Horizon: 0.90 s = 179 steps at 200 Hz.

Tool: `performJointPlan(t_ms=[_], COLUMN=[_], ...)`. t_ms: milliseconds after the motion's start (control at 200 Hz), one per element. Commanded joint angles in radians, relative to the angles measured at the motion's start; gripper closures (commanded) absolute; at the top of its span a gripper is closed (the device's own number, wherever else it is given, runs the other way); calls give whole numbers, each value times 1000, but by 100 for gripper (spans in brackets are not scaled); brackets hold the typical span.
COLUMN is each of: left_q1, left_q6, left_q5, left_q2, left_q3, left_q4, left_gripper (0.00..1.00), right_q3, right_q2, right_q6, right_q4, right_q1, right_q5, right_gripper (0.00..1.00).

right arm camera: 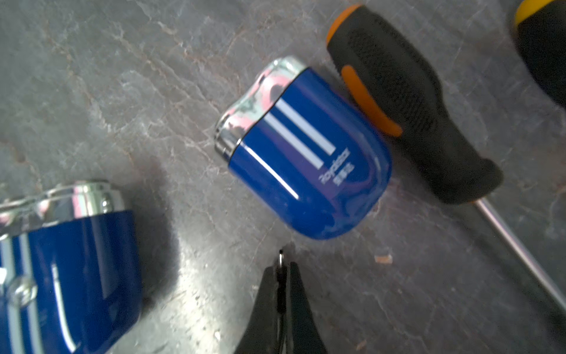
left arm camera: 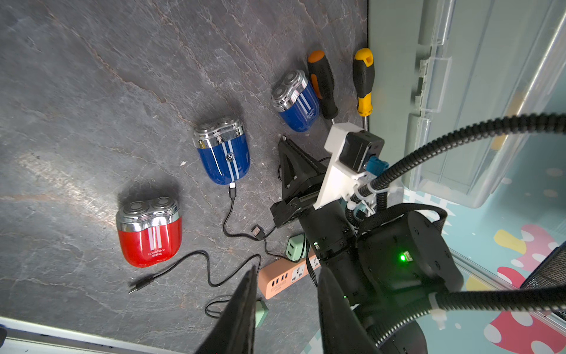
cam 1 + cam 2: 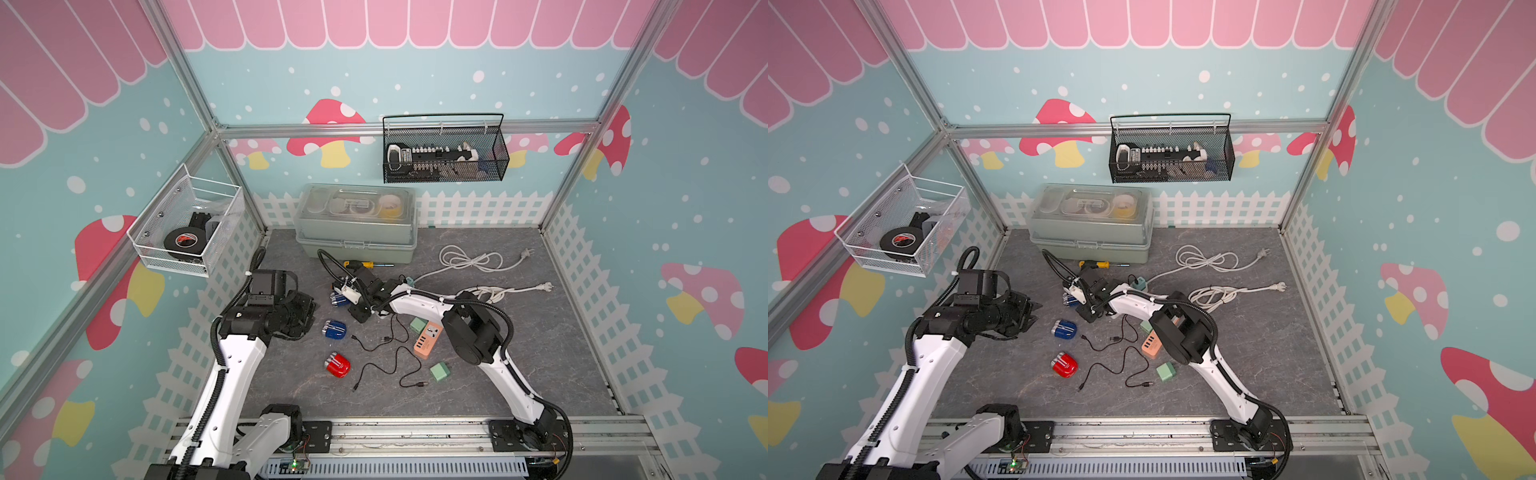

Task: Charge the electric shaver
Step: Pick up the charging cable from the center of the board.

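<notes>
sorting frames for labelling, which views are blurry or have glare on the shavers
Right wrist view: soft all over, the central blue shaver shows white glare streaks and a smeared logo, the orange-handled screwdriver is fuzzy. Left wrist view: sharp, with bright reflections on the chrome head of the red shaver. In both top views: sharp, evenly lit, only soft shadows on the table.

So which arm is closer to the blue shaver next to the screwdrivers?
Right. The right gripper, shut, has its tips just off the rounded end of that blue shaver. The left gripper, open, hangs farther away at the side.
</notes>
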Motion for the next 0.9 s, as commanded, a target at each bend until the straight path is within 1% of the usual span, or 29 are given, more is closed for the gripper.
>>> performJointPlan(t_ms=[0,135,240,260,345,430,550,595,630,710,760,815,891], left_q1=[6,-2,-29,-36,-69,-109,-146,-154,-157,-160,-161,-164,-164], left_q6=[18,-14,-14,-10,30,113,298,373,414,441,436,429,496], left_q5=[45,136,216,229,309,419,529,553,560,602,637,701,757], left_q2=[16,71,120,131,190,267,351,358,363,377,383,391,396], left_q3=[28,40,69,80,136,212,321,333,332,304,263,212,176], left_q4=[-16,16,55,61,124,196,233,260,271,350,434,540,582], left_gripper=[66,65,64,64,64,65,68,70,72,75,77,79,80], right_q3=[-66,-233,-366,-387,-443,-479,-500,-500,-501,-511,-512,-507,-488], right_q2=[-157,-351,-471,-513,-595,-654,-695,-700,-699,-700,-693,-676,-642], right_q6=[-21,-11,62,78,148,251,378,414,441,474,484,506,550], right_q4=[63,154,219,226,241,267,275,263,261,260,260,269,280], right_q1=[-12,-36,-80,-89,-136,-201,-297,-326,-345,-370,-376,-380,-383], right_q5=[-98,-209,-337,-354,-464,-594,-774,-816,-875,-926,-946,-972,-1010], right_gripper=[100,100,100,100,100,100,100,100,100,100,100,100,100])
